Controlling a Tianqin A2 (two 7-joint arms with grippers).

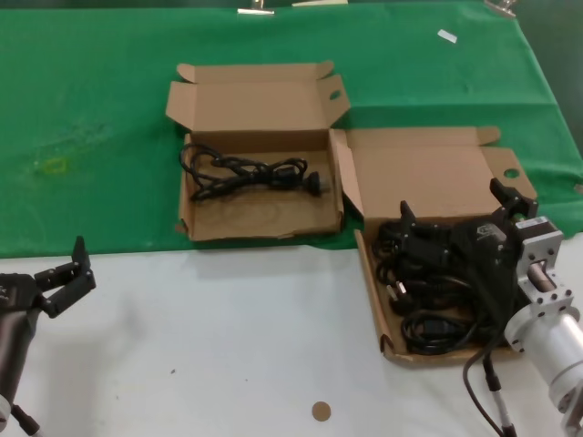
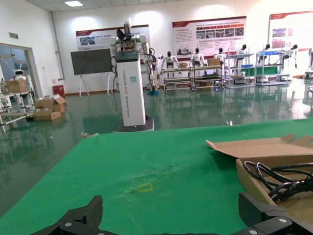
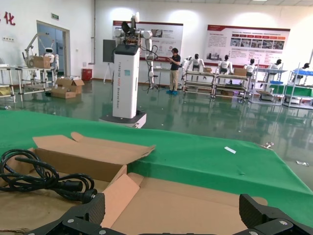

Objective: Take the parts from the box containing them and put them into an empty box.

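**Cords split between two open boxes**

Cords [image 1: 428,291] lie heaped in the wider cardboard box [image 1: 369,264] at the right of the bench [image 1: 228,346], on its white part. One more coiled cord [image 1: 246,173] rests in the squarer box [image 1: 255,226] just to the left, on the green cloth [image 1: 91,137]. The right pincer [image 1: 453,214] hangs over the heap with its fingers spread wide, gripping nothing. The left pincer [image 1: 77,270] waits at the near left edge of the bench, also spread open and empty.
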